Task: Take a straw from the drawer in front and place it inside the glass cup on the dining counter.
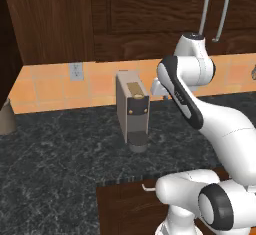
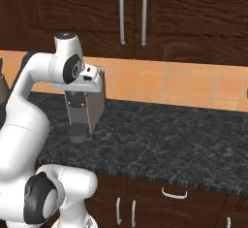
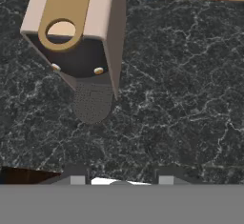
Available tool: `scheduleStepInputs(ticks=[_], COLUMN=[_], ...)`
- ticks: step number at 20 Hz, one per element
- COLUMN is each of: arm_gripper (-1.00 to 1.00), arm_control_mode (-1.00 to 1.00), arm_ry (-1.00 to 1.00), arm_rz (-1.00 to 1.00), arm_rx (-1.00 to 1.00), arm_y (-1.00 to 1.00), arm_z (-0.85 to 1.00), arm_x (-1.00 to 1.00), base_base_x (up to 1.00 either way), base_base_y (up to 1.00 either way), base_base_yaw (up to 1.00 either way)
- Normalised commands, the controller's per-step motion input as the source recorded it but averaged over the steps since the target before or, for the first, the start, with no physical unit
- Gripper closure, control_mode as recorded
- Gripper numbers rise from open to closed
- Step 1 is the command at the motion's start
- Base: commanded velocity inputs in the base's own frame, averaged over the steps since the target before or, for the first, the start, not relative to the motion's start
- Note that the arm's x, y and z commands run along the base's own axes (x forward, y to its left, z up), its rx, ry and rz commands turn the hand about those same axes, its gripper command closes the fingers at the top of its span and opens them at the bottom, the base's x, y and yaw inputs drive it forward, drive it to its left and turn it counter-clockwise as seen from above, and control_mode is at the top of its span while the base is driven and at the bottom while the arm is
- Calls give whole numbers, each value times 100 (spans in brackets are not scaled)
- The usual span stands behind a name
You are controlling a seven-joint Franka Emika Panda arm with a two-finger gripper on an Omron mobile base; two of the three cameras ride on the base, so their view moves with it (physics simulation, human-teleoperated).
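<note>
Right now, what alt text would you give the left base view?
A white robot arm reaches over a black speckled counter toward a beige coffee machine standing against an orange tiled wall. An open dark wood drawer shows below the counter edge.

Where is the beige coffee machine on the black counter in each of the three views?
Left base view: coffee machine stands centre, left of the arm, on the black granite counter.
Right base view: left of centre, partly behind the arm's upper joint.
Hand view: top left, seen from above.
Shared landmark: the orange tile backsplash behind it.
</note>
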Motion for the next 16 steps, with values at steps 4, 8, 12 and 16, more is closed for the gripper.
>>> scheduleStepInputs(ticks=[4, 8, 12, 16], arm_gripper=[-100, -100, -100, -100], arm_control_mode=[100, 100, 100, 100], arm_ry=[-1, 0, 0, 0], arm_rz=[0, 0, 0, 0], arm_rx=[0, 0, 0, 0], arm_y=[0, 0, 0, 0], arm_z=[0, 0, 0, 0], arm_x=[-4, 0, 0, 0], base_base_x=[-16, -90, -53, 0], base_base_y=[0, -8, -49, -72], base_base_yaw=[0, 0, 13, 50])
